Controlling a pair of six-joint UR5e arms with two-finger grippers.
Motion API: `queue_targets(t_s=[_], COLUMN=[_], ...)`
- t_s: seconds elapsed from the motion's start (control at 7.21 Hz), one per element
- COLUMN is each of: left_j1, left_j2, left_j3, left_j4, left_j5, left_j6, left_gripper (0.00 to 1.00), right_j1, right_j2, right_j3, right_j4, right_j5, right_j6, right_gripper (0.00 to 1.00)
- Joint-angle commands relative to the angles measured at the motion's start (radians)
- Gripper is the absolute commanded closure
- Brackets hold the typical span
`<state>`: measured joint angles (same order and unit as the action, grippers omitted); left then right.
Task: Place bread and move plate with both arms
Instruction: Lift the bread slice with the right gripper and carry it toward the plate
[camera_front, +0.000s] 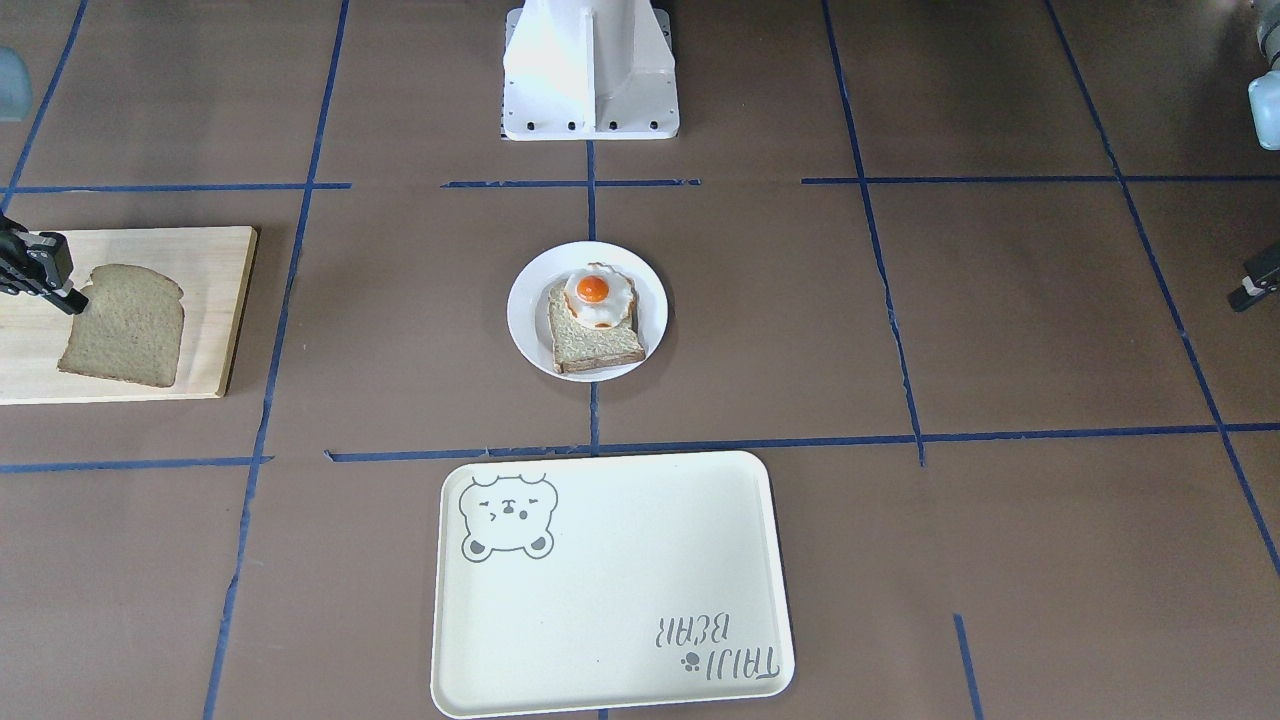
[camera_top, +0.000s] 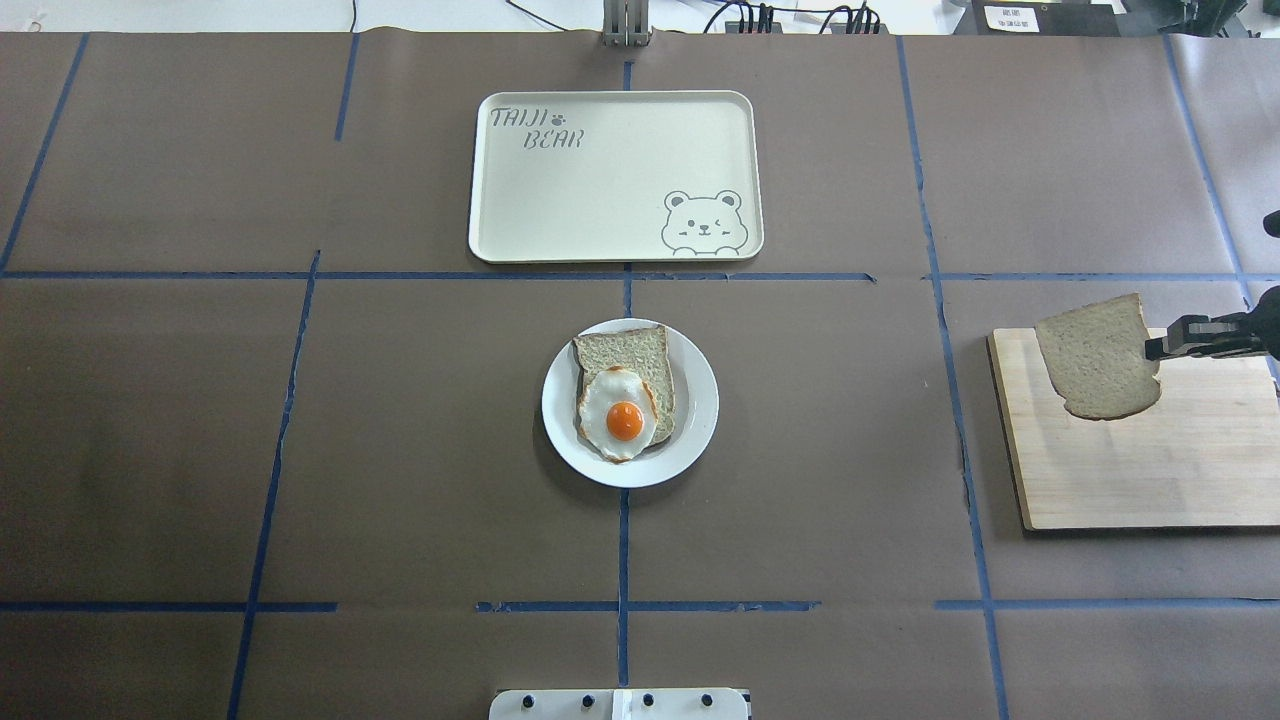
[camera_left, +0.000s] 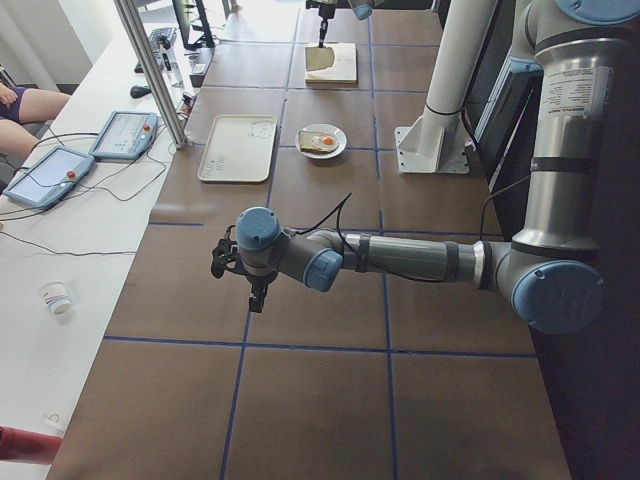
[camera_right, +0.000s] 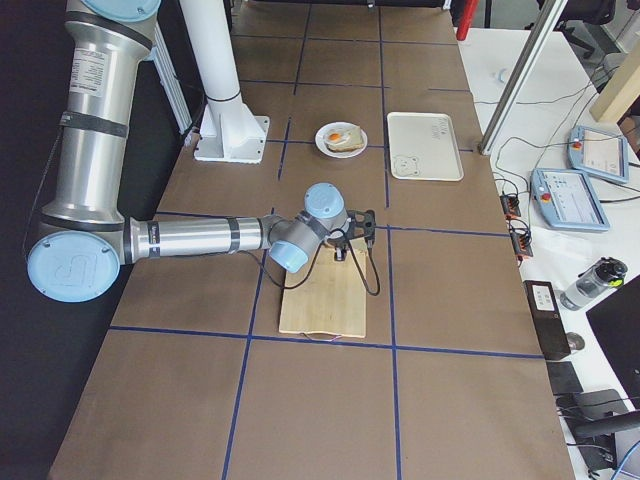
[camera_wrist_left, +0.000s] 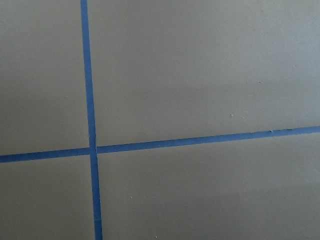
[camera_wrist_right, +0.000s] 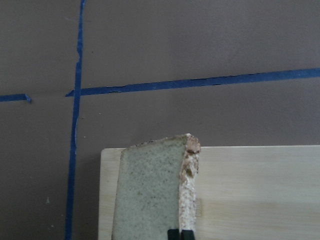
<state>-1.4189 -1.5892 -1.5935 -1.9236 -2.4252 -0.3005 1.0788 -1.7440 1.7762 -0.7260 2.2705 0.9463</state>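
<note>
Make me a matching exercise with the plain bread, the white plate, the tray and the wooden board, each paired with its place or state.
Column one:
1 bread
2 plate
3 tray
4 wooden board

Column two:
A printed with a bear
B gripped by the right pincer
C lying under the held slice
D carrying the egg-topped slice

Pairs: 1-B, 2-D, 3-A, 4-C

Right gripper (camera_top: 1153, 346) at frame edge, fingers (camera_top: 1190, 335) pinching crust of bread (camera_top: 1098, 358). Slice juts out from fingertips, overlapping corner of board (camera_top: 1150, 470) beneath fingers. Plate (camera_top: 690, 440) with egg toast (camera_top: 625, 405) well apart, beyond bread from fingertips. Tray (camera_top: 560, 200) farther off.
</note>
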Motion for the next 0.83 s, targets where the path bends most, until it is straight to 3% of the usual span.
queue_targets(t_s=[0.0,0.14,0.42,0.55,0.69], left_j1=[0.0,0.0,0.0,0.0,0.0], left_j2=[0.0,0.0,0.0,0.0,-0.002], left_j3=[0.004,0.009,0.013,0.02,0.021], left_j4=[0.0,0.002,0.003,0.003,0.003], left_j5=[0.0,0.0,0.0,0.0,0.0], left_j6=[0.0,0.0,0.0,0.001,0.001], left_gripper=[0.0,0.0,0.0,0.0,0.0], right_j1=[0.001,0.0,-0.116,-0.226,-0.372], right_j2=[0.108,0.203,0.414,0.466,0.518], right_j3=[0.043,0.043,0.032,0.034,0.04], right_j4=[0.002,0.003,0.004,0.005,0.005], right_j5=[0.033,0.04,-0.006,-0.126,-0.325], right_j6=[0.151,0.267,0.437,0.481,0.515], right_gripper=[1.0,1.0,1.0,1.0,1.0])
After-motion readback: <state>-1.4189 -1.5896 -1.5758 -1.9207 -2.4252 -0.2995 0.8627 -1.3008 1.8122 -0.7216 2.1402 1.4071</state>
